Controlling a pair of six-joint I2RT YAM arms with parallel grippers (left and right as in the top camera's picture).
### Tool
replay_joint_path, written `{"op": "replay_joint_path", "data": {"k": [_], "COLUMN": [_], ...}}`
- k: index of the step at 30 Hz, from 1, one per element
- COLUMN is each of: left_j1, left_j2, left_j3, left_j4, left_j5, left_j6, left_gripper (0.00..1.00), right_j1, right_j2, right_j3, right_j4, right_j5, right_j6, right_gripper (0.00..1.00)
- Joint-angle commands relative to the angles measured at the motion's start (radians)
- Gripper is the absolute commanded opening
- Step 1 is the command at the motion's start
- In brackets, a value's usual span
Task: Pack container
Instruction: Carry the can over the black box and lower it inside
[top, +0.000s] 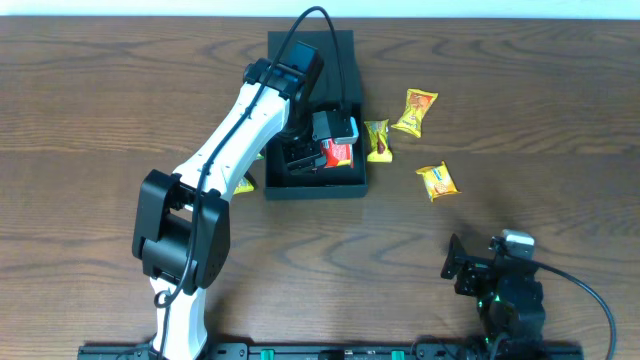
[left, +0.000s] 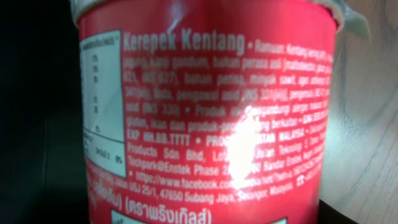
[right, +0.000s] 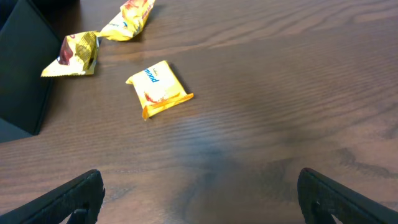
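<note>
Black container (top: 315, 190) sits on the wood worktop (top: 560, 120) a bit L of centre at the far side, hinged lid (top: 335, 55) flipped open and lying back, away from the robot. L arm (top: 240, 120) reaches diagonally over it, w/ the L jaws down inside the box at a red can (top: 338, 152). In the L wrist view the can (left: 205, 112) fills nearly the whole frame, white print on red, pale rim at top, dark box wall to one side and wood grain to the other. Only a dark fingertip edge shows there, so the jaws sit around or right at the can, but can't tell if they're actually clamped on it. Three yellow snack packets lie on the worktop R of the box: one (top: 377, 140) just beside the box wall, one (top: 415, 110) near it further R, one (top: 436, 180) closer to the robot. Another yellow packet (top: 243, 184) peeks out on the L side of the box, mostly hidden under the arm. R arm (top: 505, 285) is parked at the near R edge, well apart from the box; R jaws wide open, nothing between them, pointing toward the packets.
</note>
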Motion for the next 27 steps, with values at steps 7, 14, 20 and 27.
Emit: {"op": "replay_joint_path", "data": {"k": [7, 14, 20, 27], "left_j1": [0.005, 0.004, 0.005, 0.003], "left_j2": [0.02, 0.069, 0.102, 0.105], "left_j3": [0.015, 0.015, 0.015, 0.015], "left_j4": [-0.009, -0.008, -0.009, -0.009], "left_j5": [0.051, 0.077, 0.074, 0.073], "left_j6": [0.1, 0.118, 0.118, 0.126], "left_gripper": [0.68, 0.68, 0.69, 0.79], "right_j1": [-0.006, -0.006, -0.006, -0.006], "right_j2": [-0.006, -0.006, -0.005, -0.006], "right_j3": [-0.011, -0.011, -0.011, -0.011], "right_j4": [-0.001, -0.002, -0.001, -0.002], "right_j5": [0.0, 0.0, 0.0, 0.0], "right_j6": [0.018, 0.018, 0.018, 0.018], "right_gripper": [0.99, 0.99, 0.99, 0.99]}}
